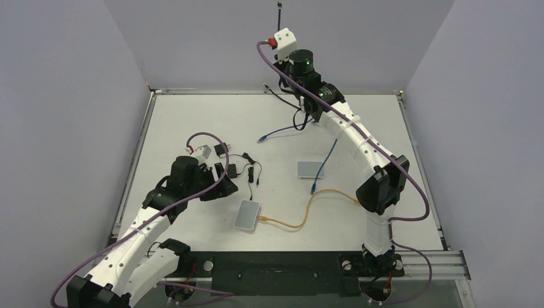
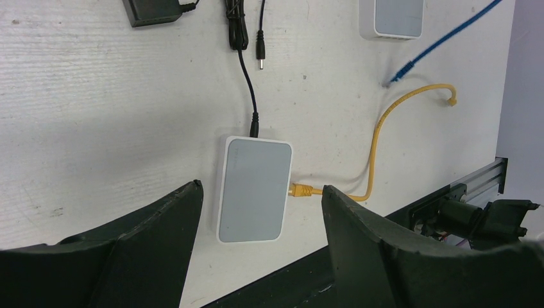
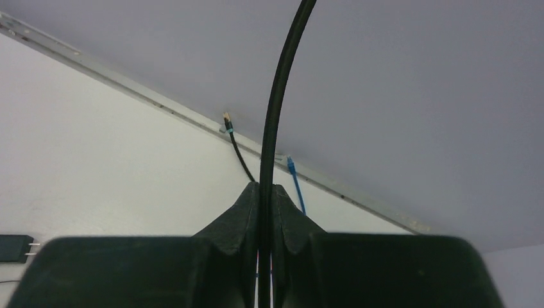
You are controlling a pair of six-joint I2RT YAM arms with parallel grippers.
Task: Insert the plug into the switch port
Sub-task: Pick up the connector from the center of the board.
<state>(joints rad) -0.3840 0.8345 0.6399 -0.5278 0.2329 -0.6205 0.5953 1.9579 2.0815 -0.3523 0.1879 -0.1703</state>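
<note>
The right tool (image 3: 265, 192) is clenched on a black cable (image 3: 276, 96) that runs straight up out of the pinched fingers. From above, that arm is reared up at the far end of the desk (image 1: 192, 115) with the cable lifted off the surface. My guess is that it is held high to draw slack free of the tangle. I can't see a plug on the stretch it grips. Past those fingers, toward the back rail, lie a gold-tipped black plug (image 3: 226, 117) and a blue plug (image 3: 290, 160), both loose. Whether the gold-tipped one ends the held cable I cannot tell.

The left tool (image 2: 262, 187) hangs released, jaws wide, above a white box (image 2: 253, 189) with a pale grey face. One finger stands to each side and neither touches it. To me that looks like a stance for steadying the box while something is pushed in. The box lies flat near the front of the desk, between the two arms, and I take it for the switch. A yellow cable (image 2: 378, 135) sits plugged into its right narrow edge and a thin black lead (image 2: 247, 83) into its far edge. The port wanted would be on one of those edges, but no free socket can be made out.

Further back lies a second white box (image 2: 391, 16) with a blue cable (image 2: 442, 42) trailing beside it, and a black adapter (image 2: 151, 9) sits off to the left.

I can read no brand, label or lettering on anything here
</note>
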